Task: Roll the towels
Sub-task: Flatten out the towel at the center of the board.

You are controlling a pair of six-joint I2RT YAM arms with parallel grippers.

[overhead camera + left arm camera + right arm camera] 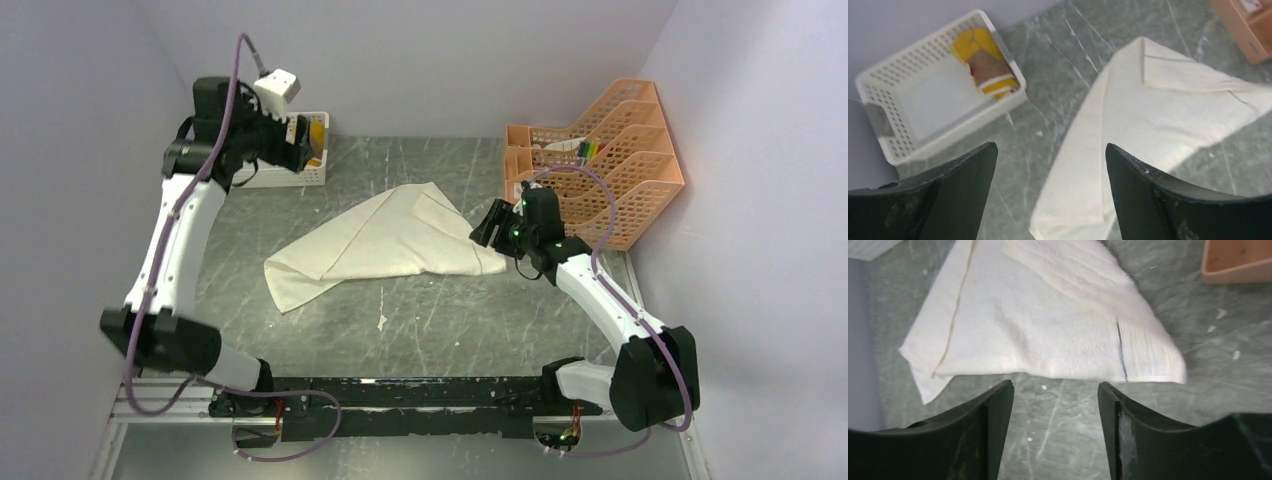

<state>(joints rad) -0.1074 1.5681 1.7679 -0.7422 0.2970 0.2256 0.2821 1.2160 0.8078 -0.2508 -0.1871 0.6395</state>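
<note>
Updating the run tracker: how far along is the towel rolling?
Done: the mustard-yellow towel sits bundled, apparently rolled, in the white basket. In hand: nothing; the left pincer and right pincer are both open and empty, the right one beside the cream towel. Left: the cream towel lies loosely folded on the table, unrolled.
</note>
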